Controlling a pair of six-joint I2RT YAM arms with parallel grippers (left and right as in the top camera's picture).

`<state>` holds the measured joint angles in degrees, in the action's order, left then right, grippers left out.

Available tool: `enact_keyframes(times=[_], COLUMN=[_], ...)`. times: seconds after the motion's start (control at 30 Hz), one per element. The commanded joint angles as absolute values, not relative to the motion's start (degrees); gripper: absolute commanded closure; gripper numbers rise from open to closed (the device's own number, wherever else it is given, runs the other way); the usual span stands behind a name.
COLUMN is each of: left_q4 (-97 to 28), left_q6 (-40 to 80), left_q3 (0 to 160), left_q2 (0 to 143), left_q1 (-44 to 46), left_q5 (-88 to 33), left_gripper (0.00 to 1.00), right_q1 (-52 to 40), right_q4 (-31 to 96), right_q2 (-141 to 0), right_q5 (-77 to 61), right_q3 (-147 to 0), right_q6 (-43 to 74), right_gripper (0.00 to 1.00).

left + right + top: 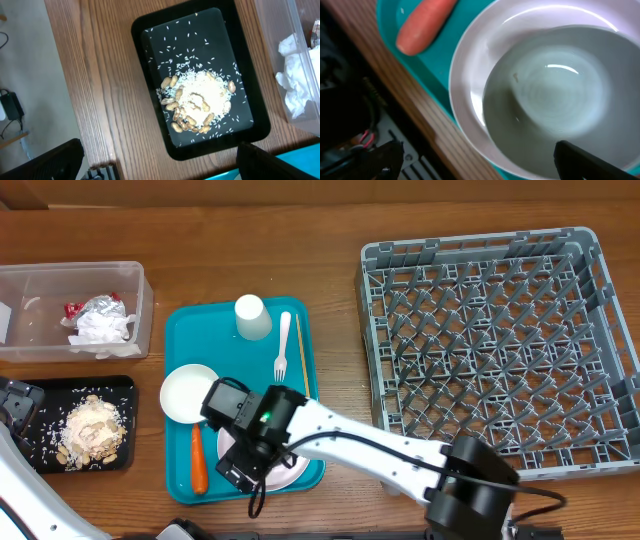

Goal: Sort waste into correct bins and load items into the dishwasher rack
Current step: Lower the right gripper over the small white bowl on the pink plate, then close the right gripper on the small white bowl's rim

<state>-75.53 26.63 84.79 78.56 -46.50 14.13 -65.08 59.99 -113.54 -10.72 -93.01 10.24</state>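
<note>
My right gripper [240,467] is open over the large pale plate [292,470] on the teal tray [190,325]. In the right wrist view one finger hangs outside the plate's rim [470,100], the other over a grey bowl on the plate; the gripper [485,167] holds nothing. A white bowl [187,393], white cup [251,317] and white fork [283,348] lie on the same tray. My left gripper [18,408] is open and empty [165,167] beside the black tray [80,383], which holds nuts and rice [200,102]. The clear tub [40,305] holds the napkin [100,330] and foil wrapper [100,306].
An orange carrot [198,458] lies on the teal tray left of the plate, and shows in the right wrist view [422,25]. The grey dishwasher rack [490,340] stands at the right with nothing in it. The table's front edge runs close under the plate.
</note>
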Motion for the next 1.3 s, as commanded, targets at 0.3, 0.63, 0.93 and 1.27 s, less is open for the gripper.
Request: enact_keyframes(times=[0.3, 0.63, 0.93, 1.27], left_q4=[-75.6, -75.6, -75.6, -75.6], left_q6=[27.2, 27.2, 27.2, 27.2], left_q3=[86.0, 86.0, 86.0, 86.0], left_q2=[78.8, 78.8, 78.8, 78.8], left_q1=[-46.6, -46.6, -46.6, -46.6], left_q5=[13.6, 13.6, 13.6, 13.6], left_gripper=[0.00, 0.00, 0.00, 0.00], right_q1=[-64.9, -65.3, -65.3, -65.3], right_q4=[56.3, 53.9, 52.7, 52.6], right_q2=[-118.6, -120.0, -120.6, -120.6], right_q5=[-5.3, -5.1, -5.2, -5.3], right_q3=[-94.0, -94.0, -93.9, -91.9], right_q6=[11.4, 14.0, 16.0, 18.4], right_gripper=[0.11, 0.21, 0.39, 0.43])
